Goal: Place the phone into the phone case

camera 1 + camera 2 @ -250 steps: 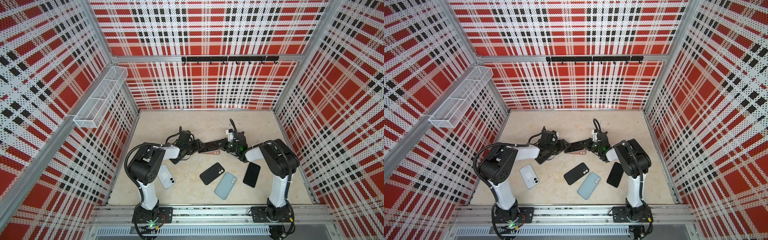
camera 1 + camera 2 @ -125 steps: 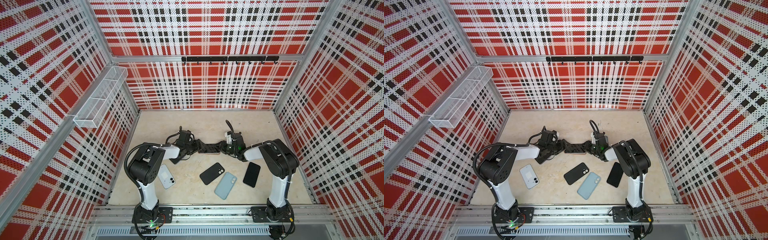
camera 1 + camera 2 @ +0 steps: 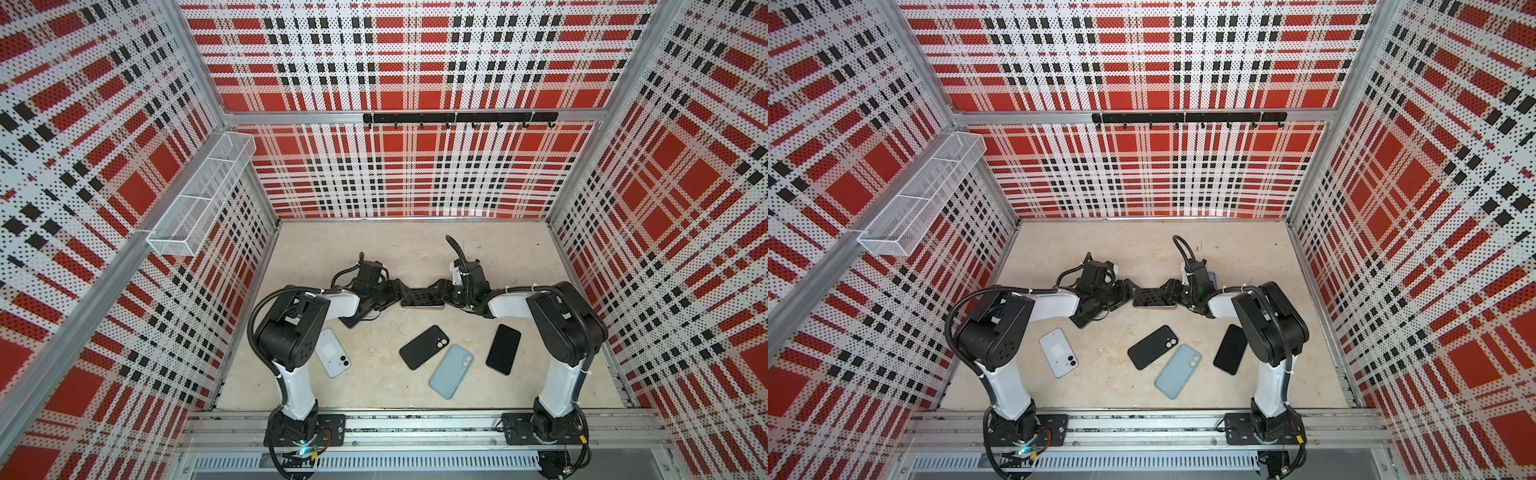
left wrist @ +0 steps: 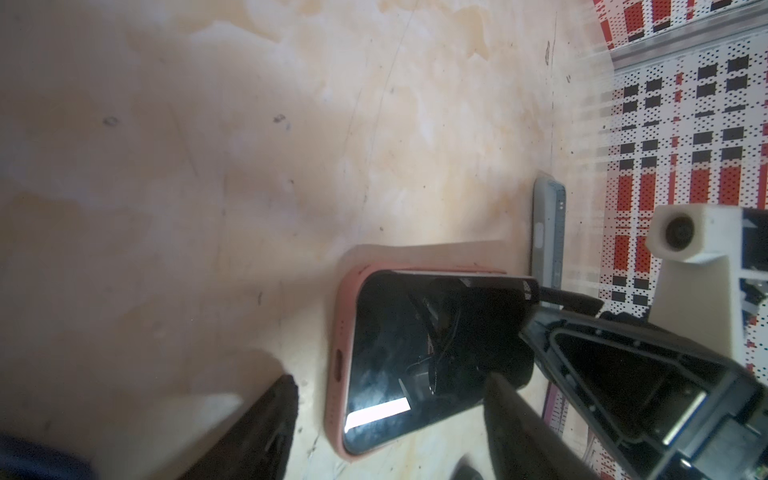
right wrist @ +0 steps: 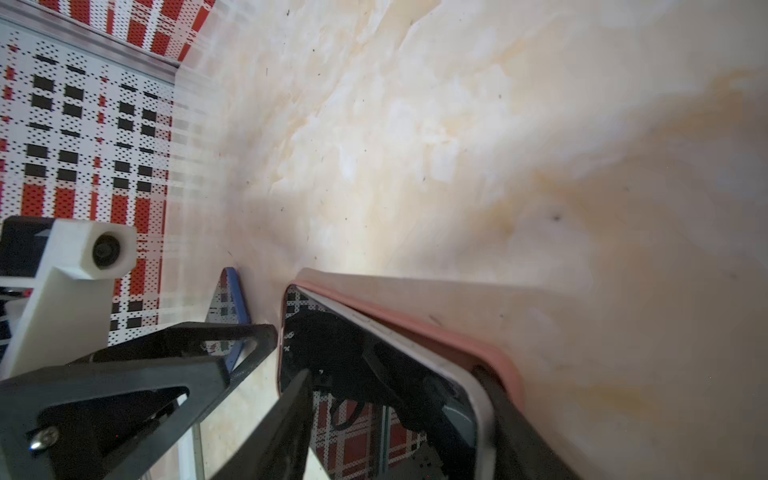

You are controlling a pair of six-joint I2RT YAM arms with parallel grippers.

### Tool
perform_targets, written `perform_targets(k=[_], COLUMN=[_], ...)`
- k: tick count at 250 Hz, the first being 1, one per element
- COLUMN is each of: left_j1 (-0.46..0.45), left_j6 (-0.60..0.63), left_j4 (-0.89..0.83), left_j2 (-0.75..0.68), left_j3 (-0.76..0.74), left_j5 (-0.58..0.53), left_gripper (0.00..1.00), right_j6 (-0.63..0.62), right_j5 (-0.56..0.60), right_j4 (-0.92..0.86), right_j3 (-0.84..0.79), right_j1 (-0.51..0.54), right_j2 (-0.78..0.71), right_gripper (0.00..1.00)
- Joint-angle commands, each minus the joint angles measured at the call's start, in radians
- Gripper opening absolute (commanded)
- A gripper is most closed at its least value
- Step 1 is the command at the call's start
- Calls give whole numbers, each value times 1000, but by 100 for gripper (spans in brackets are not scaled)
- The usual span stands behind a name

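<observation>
Phone: the phone [image 4: 415, 353] lies screen up in the pink phone case [image 4: 340, 332], flat on the counter [image 3: 374, 249], between the two arms in both top views.
Seating: the port end looks sunk inside the rim. Along one long side the phone's white edge [image 5: 415, 345] stands proud of the pink rim, so the phone is judged only partly seated.
Left gripper: the left gripper [image 3: 394, 291] sits at the phone's left end with its jaws spread wide and nothing clamped between them.
Right gripper: the right gripper [image 3: 441, 290] sits at the opposite end with its jaws apart. One finger is over the screen and the other is beside the case's outer wall; no grip is seen.
Risk, rocking: a press on the sunk side would likely lever the proud edge further out, because the force would be off-centre.
Risk, sliding: neither gripper pins the case, so a sideways push could skate it across the smooth counter toward the blue-grey phone [image 4: 548, 232] just beside it.
Risk, slip: a hard fingertip on glass may skid off the screen.
Risk, collision: the two grippers work nose to nose over one phone, so a small overshoot could bring them into contact.
</observation>
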Motion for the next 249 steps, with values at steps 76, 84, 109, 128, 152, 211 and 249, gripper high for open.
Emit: perform_targets(k=[76, 84, 109, 128, 152, 211, 249], left_j1=[9, 9, 11, 10, 13, 12, 3], left_j6=[20, 22, 33, 40, 45, 45, 45], left_j4=[-36, -36, -37, -37, -38, -38, -39], left_j2=[-45, -45, -55, -62, -70, -70, -52], left_j3=[-13, -13, -9, -5, -1, 5, 21], left_j5=[3, 4, 11, 11, 10, 21, 37], left_gripper=[73, 73, 73, 73, 73, 73, 72], right_j6=[-178, -184, -215, -246, -265, -302, -279], right_j5=[137, 145, 178, 217, 263, 316, 278], right_j4=[-273, -288, -340, -386, -443, -483, -470], right_j3=[113, 119, 142, 161, 185, 185, 143], right_j1=[6, 7, 7, 10, 10, 9, 10], right_j2=[-58, -67, -104, -132, -156, -212, -218], right_gripper=[69, 70, 74, 79, 87, 87, 80])
